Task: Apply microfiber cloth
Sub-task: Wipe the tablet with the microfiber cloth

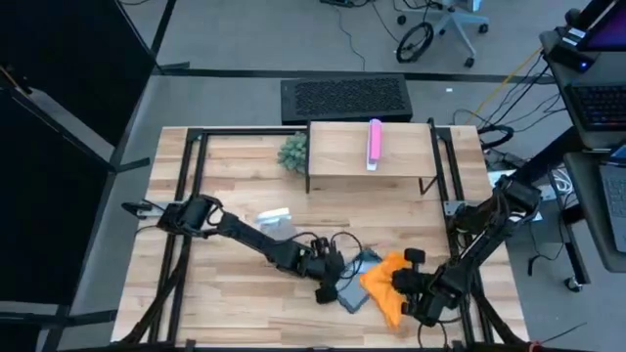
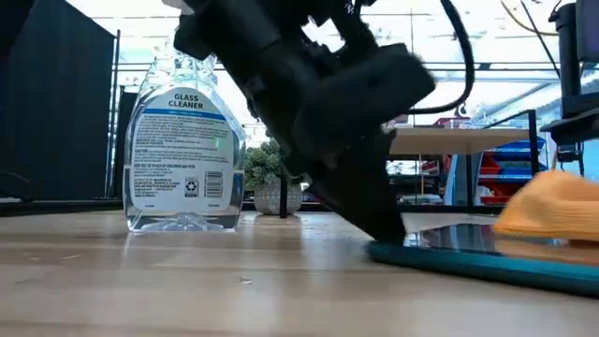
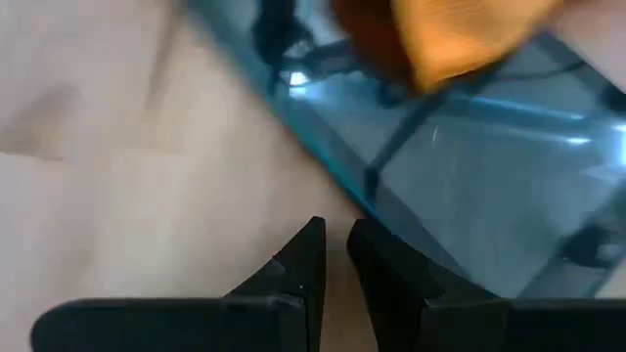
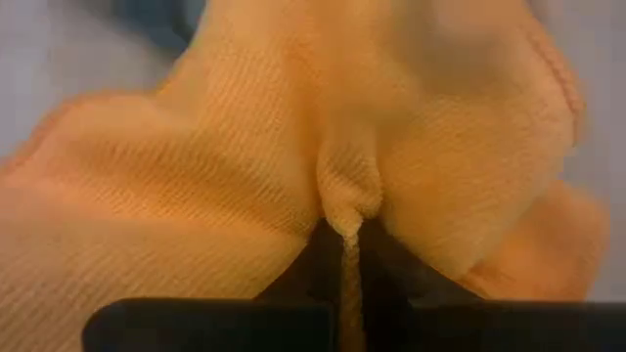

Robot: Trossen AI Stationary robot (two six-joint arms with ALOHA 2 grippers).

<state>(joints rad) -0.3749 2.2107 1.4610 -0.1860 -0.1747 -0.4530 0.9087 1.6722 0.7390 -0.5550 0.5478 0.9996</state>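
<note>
From where I stand, the right gripper (image 1: 411, 293) is down at the near right part of the wooden table (image 1: 235, 284), its fingers (image 4: 323, 256) pinched tight on a fold of the microfiber cloth (image 1: 387, 286). The bright orange cloth lies bunched over the right end of the dark grey tablet (image 1: 358, 290), which lies flat on the wood with its glassy face up; in the low view the cloth (image 2: 550, 206) heaps up on the tablet (image 2: 487, 257) toward that picture's right. The left gripper (image 1: 329, 284) reaches across from the left side of the table and sits low at the tablet's left edge, its two fingers (image 3: 305, 266) nearly together with only a thin gap, and nothing between them that I can see; one tip touches or just overlaps the tablet's rim. Behind the left arm a clear spray bottle (image 2: 184, 154) labelled glass cleaner stands upright, well apart from the tablet. Farther back a small potted plant (image 1: 292, 152) sits beside a raised wooden shelf (image 1: 337, 152), with a pink object (image 1: 374, 143) lying on top.
</note>
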